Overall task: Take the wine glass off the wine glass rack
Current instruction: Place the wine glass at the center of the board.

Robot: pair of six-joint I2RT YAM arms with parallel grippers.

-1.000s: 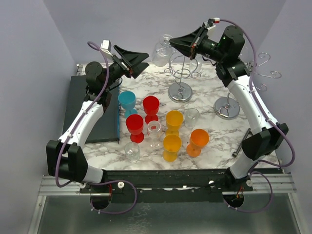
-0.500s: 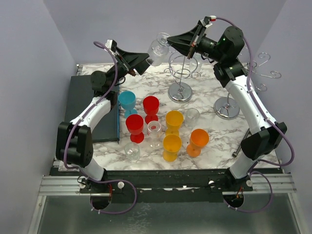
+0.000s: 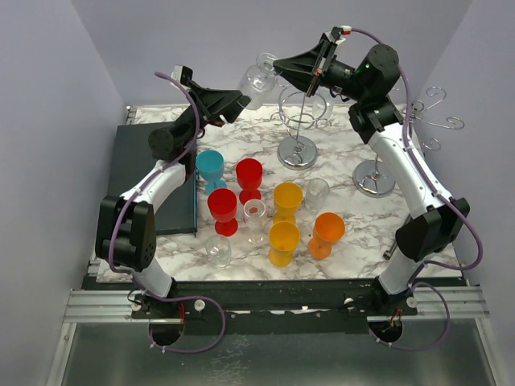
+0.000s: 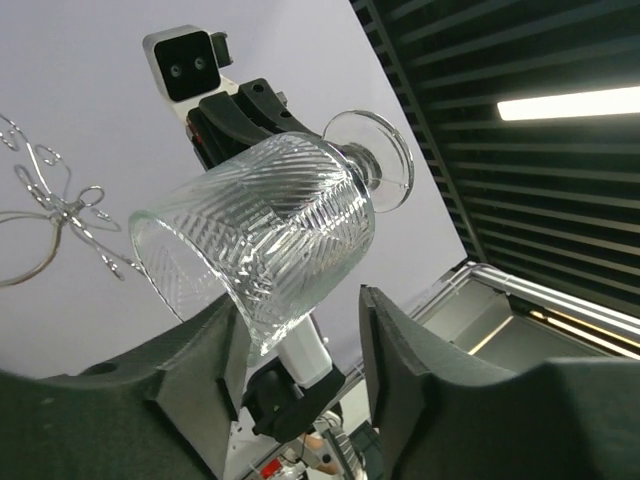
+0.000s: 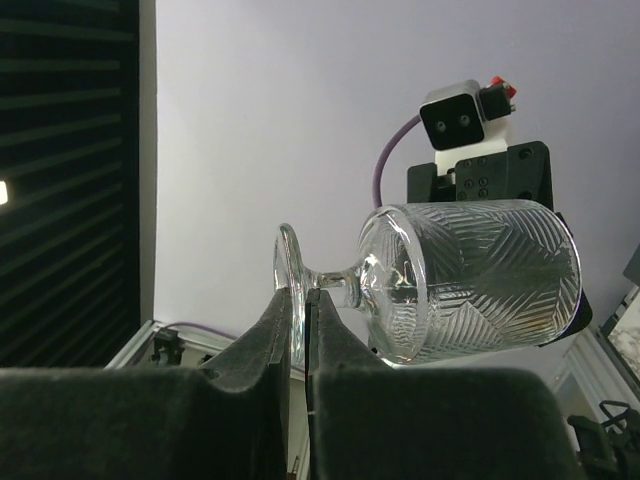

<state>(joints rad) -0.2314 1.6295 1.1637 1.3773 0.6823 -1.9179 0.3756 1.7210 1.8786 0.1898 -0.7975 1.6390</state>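
The middle rack point(image 3: 297, 153) stands near the table's point(image 3: 362, 233) far edge, its top partly behind my right arm. Above it the wine glass point(image 4: 265, 235) hangs tilted in the air. My left pincer point(image 4: 300, 305) is parted astride the bowl, with a gap at one finger. My right pincer point(image 5: 303, 300) is clenched on the foot.

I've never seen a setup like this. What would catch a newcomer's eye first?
A clear cut-glass wine glass hangs sideways in the air at the back, its foot pinched in the right claw, while the open left claw straddles its bowl. Below it, coloured goblets crowd the middle of the marble tabletop, with a wire rack standing behind them.
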